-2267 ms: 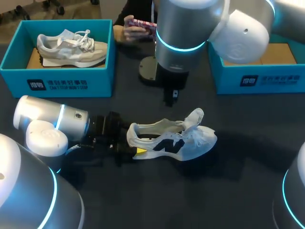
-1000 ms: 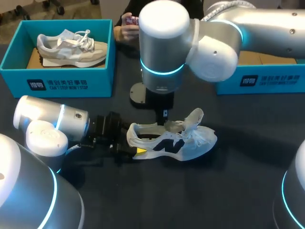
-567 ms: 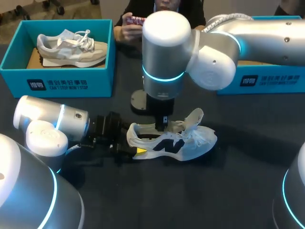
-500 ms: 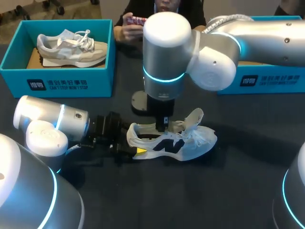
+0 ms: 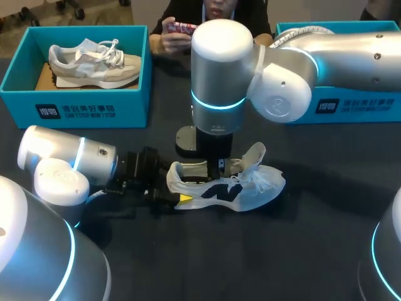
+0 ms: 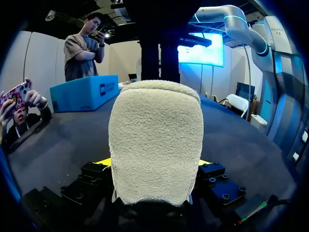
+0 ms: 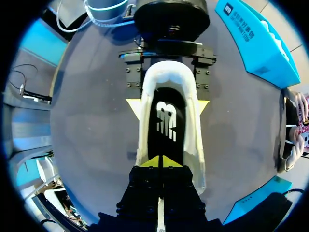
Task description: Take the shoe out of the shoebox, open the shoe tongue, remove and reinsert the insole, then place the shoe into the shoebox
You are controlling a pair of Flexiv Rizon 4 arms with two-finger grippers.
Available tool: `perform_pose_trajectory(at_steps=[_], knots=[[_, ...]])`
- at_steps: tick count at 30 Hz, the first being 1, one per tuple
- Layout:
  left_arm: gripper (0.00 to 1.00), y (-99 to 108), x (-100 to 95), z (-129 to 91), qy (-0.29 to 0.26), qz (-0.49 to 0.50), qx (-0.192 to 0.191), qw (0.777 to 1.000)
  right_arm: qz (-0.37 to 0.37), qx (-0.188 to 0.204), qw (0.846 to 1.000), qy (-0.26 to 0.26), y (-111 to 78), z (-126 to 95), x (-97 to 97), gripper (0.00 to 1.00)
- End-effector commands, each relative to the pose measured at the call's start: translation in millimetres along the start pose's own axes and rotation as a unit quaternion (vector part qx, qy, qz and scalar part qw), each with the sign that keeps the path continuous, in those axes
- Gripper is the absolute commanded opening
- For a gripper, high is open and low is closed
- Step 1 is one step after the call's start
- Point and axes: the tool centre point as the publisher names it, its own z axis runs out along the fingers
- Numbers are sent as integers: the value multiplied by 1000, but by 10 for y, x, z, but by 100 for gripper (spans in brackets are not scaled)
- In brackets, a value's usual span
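The white shoe (image 5: 229, 188) stood upright in the middle of the dark table (image 5: 301, 251), toe toward our right, its tongue (image 5: 255, 154) lifted. Our left gripper (image 6: 153, 162) pinched the heel, one yellow tip on each side. Our right gripper (image 7: 161, 162) hung over the shoe's opening, its tips pressed together just above the black insole (image 7: 166, 121); we could not tell whether they caught it. The shoebox (image 5: 351, 103) sat behind at our right, well apart from the shoe, and another box (image 5: 75, 108) at our left held a grey shoe (image 5: 94, 61).
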Motion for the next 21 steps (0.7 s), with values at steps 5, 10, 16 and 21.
perform_pose_trajectory(at_steps=[5,10,16,21], knots=[[0,24,4,21,0,0,-1,1000,21,1,1000,4,-24,77,48,0],[0,24,4,21,0,0,-1,1000,37,2,999,-9,-67,96,-29,0],[0,24,4,21,0,0,-1,1000,28,7,1000,-8,-78,116,-123,0],[0,24,4,21,0,0,-1,1000,27,2,1000,-6,-60,190,-148,0]])
